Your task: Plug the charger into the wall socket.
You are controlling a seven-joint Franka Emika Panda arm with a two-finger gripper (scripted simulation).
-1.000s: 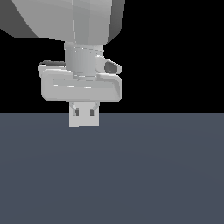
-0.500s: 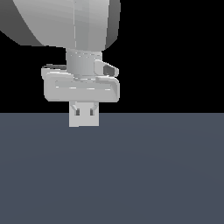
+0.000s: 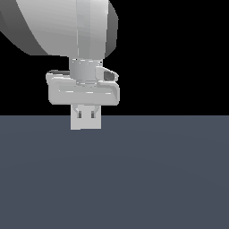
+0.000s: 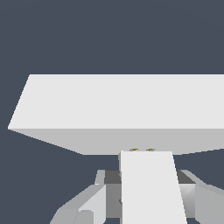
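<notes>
**Charger held up against the socket plate**

The charger (image 4: 148, 188) appears in the wrist view as a plain white block running lengthwise away from the camera, its far end right at the face of the wall socket (image 4: 122, 109). Two small yellowish prong tips show just where the block meets the plate; whether they are inside the holes cannot be told. The socket itself is a broad white slab across the middle of that view, its shaded lower face turned toward the charger.

The gripper (image 4: 146, 197) is clamped on the charger: grey fingers (image 4: 94, 201) sit on either side of the block, pressed to its flanks.

In the exterior view the gripper (image 3: 86, 117) hangs below the arm's wide white hand body (image 3: 83, 91), with a small white plate behind the fingertips, just at the edge where the dark grey floor (image 3: 134, 179) meets the black background. That plate is the socket.
</notes>
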